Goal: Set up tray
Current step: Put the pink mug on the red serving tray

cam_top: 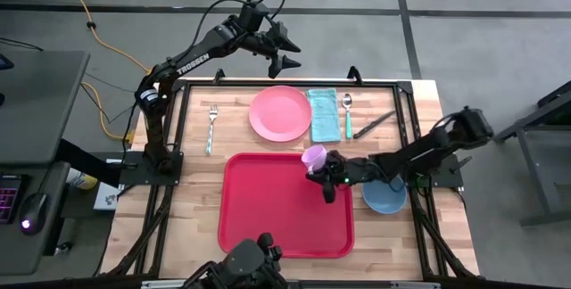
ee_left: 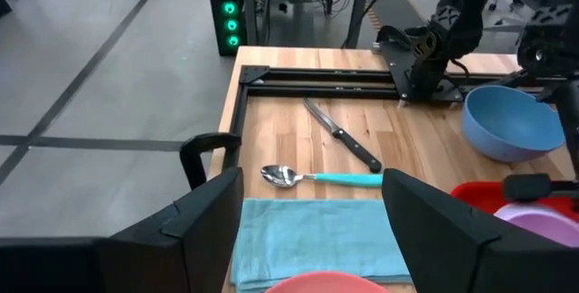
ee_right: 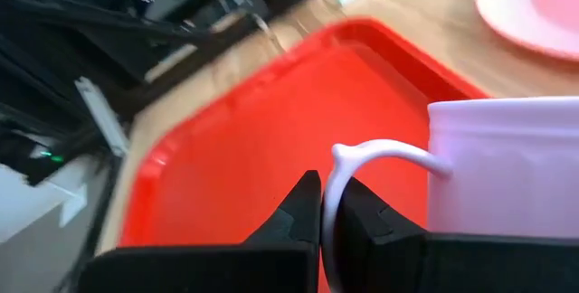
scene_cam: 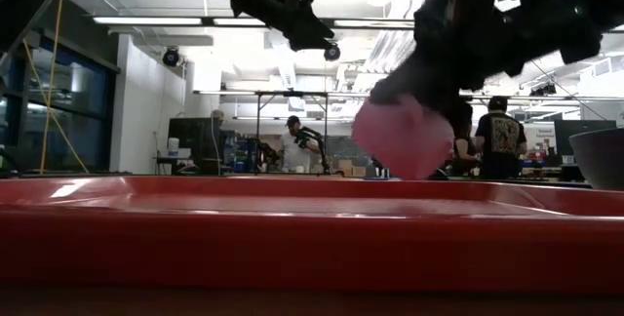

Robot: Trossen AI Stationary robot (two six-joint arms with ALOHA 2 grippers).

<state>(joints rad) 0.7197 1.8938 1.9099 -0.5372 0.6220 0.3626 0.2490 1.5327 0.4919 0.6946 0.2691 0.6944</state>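
**A:** Where's your right gripper (cam_top: 323, 178) now?

**B:** Over the far right corner of the tray (cam_top: 268, 209), clenched on the thin handle of the pale purple cup (cam_top: 313, 157). In the right wrist view you can see the fingers (ee_right: 298, 204) pinched tight on that loop. From table height the cup (scene_cam: 403, 137) hangs clear above the tray floor, not touching it.

**A:** And the tray itself?

**B:** It lies at the near middle of the table, long side running left to right, directly under your cup. So the move you need is, I'd judge, nearly straight down.

**A:** The left arm?

**B:** Your left gripper (cam_top: 287, 50) waits at the far edge, beyond the pink plate (cam_top: 280, 112), fingers spread wide and empty. Your right arm is much nearer the tray. The blue bowl (cam_top: 384, 196) sits just right of the tray, close beside your arm, so mind it.
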